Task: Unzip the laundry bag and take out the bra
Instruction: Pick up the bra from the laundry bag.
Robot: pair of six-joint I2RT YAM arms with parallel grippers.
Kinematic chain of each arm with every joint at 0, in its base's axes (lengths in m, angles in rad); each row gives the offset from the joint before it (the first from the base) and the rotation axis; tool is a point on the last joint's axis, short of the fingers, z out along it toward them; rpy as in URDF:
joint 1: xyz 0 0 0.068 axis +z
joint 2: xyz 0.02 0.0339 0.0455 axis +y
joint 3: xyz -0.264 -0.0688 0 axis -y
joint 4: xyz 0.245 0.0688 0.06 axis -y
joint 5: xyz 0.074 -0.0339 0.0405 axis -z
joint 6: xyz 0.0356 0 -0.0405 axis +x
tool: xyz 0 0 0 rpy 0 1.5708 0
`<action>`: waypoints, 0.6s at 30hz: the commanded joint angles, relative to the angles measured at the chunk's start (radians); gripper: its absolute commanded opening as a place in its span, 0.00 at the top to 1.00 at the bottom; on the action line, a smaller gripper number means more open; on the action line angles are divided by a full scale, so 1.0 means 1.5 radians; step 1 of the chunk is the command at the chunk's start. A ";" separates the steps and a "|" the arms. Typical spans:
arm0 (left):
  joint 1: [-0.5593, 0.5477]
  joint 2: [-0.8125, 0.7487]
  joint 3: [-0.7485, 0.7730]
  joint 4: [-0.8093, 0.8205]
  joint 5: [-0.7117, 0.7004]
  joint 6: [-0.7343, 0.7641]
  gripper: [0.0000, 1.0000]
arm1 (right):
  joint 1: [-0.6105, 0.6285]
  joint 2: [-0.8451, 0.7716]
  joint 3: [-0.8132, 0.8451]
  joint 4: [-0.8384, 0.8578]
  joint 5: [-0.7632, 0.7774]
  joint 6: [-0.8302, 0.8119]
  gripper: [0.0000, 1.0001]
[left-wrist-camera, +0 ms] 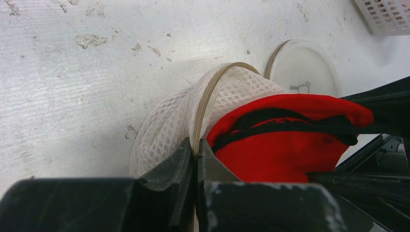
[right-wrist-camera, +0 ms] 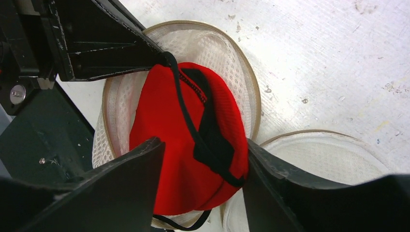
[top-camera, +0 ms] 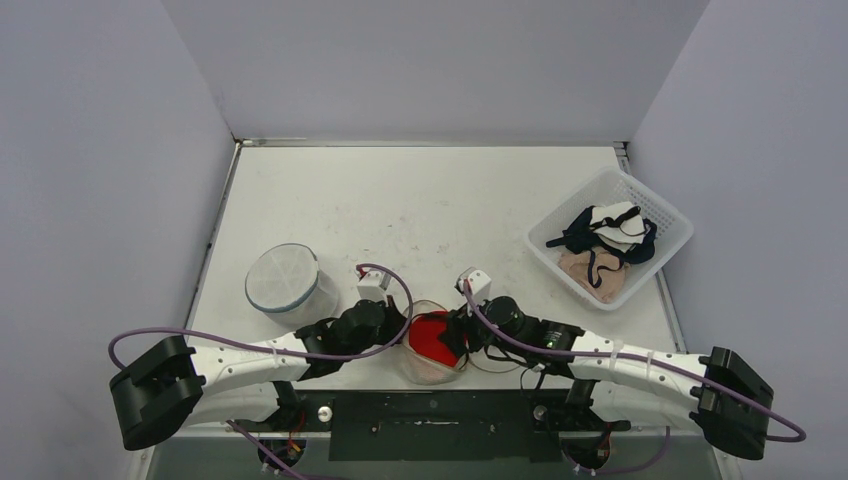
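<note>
**Bag open, red bra between my right fingers**

My left claw (left-wrist-camera: 196, 152) is clamped tight on the tan-edged rim of the white mesh laundry bag (left-wrist-camera: 162, 128). The bag sits at the near edge of the scuffed white table (top-camera: 400, 200), between my two arms. Its zip is undone, and its round mesh lid (right-wrist-camera: 333, 162) lies flat on the table just beside the mouth. The red bra with black straps (right-wrist-camera: 162, 116) bulges out of that mouth, its lower part inside the mesh.

My right claw (right-wrist-camera: 203, 145) is spread wide, one finger on each side of the red cup. Whether the pads press it I cannot tell.

To my left, beyond the left arm, stands a second round white mesh bag with a grey-blue band (top-camera: 283, 280). Far to my right is a white plastic lattice basket (top-camera: 668, 215) holding several other bras (top-camera: 605, 240).
</note>
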 commanded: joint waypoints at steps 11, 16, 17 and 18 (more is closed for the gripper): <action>0.003 -0.019 0.032 -0.007 -0.008 0.008 1.00 | 0.005 -0.034 0.047 -0.006 -0.046 -0.014 0.95; 0.015 -0.044 0.048 -0.055 -0.027 0.020 1.00 | 0.006 -0.090 0.052 -0.001 -0.091 -0.033 0.95; 0.020 -0.047 0.050 -0.063 -0.030 0.022 1.00 | 0.006 -0.105 0.049 0.008 -0.108 -0.034 0.95; 0.024 -0.050 0.051 -0.067 -0.030 0.024 1.00 | 0.006 -0.117 0.045 0.020 -0.124 -0.032 0.95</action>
